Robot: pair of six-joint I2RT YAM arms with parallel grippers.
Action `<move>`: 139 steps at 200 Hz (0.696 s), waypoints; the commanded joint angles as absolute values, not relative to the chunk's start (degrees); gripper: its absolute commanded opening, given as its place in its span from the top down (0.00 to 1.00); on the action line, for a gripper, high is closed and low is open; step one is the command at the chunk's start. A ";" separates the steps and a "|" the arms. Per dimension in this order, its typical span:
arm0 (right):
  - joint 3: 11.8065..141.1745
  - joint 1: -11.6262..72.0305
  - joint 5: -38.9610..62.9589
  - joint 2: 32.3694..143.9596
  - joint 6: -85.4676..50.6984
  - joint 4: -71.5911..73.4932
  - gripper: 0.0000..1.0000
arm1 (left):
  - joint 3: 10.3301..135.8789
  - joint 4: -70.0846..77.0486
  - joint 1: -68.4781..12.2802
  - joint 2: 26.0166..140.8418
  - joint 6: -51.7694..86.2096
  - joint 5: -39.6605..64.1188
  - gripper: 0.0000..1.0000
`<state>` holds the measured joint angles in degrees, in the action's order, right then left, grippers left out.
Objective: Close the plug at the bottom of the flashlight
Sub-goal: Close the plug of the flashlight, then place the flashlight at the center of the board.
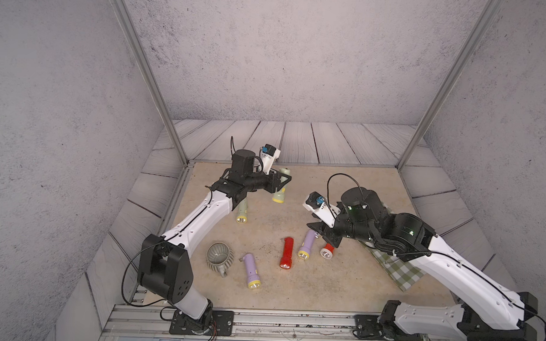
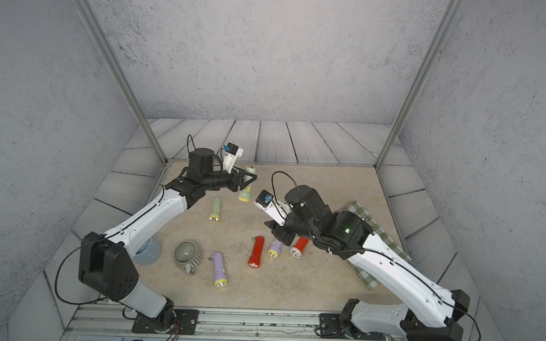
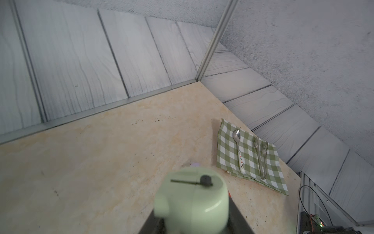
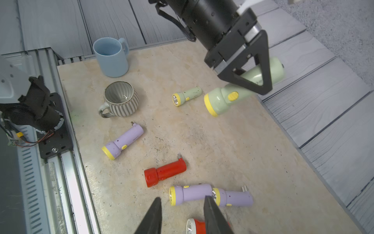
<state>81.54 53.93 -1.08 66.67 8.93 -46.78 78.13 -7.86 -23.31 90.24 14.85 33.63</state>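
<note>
The butt end of the pale green flashlight [image 3: 192, 204] sits right up against my left wrist camera, blurred by closeness. A dark round plug [image 3: 205, 180] with a thin strap lies on that end cap. I cannot tell whether it is pressed home. My left pincer [image 4: 261, 83] is clamped across the flashlight's barrel and holds it clear of the surface [image 1: 343, 186], over the far left part, with the yellow-rimmed head tilted downward.

My right pincer [image 1: 322, 234] hangs high over the middle right of the surface, jaws parted and nothing between them. Just below it in the right wrist view, a purple flashlight [image 4: 190, 194] lies end to end with a second purple flashlight [image 4: 232, 197], the two touching. A white-rimmed red flashlight [image 4: 197, 225] lies just beside one finger.

Elsewhere on the surface I see an all-red flashlight [image 1: 287, 252], a third purple flashlight [image 1: 251, 270] and a green flashlight lying flat [image 1: 241, 212]. A ribbed mug [image 1: 219, 257] and a blue mug [image 4: 111, 57] stand near my left arm's base. A green checked cloth [image 3: 226, 154] lies along the right edge, carrying a spoon [image 3: 238, 150] and tongs [image 3: 261, 160].
</note>
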 commanded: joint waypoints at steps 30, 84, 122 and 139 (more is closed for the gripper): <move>77.30 53.45 -10.82 63.29 1.77 -47.15 0.63 | 79.54 -18.24 -20.93 93.49 24.44 22.69 1.00; 72.64 53.17 -13.23 59.67 -0.26 -46.43 0.62 | 79.30 -23.54 -20.49 101.29 28.93 17.84 1.00; 70.13 53.03 -14.41 57.55 0.51 -45.28 0.61 | 82.91 -27.76 -20.48 109.43 29.28 18.88 1.00; 68.81 53.08 -14.83 56.48 0.54 -43.77 0.61 | 83.39 -27.52 -20.48 111.70 29.66 18.85 1.00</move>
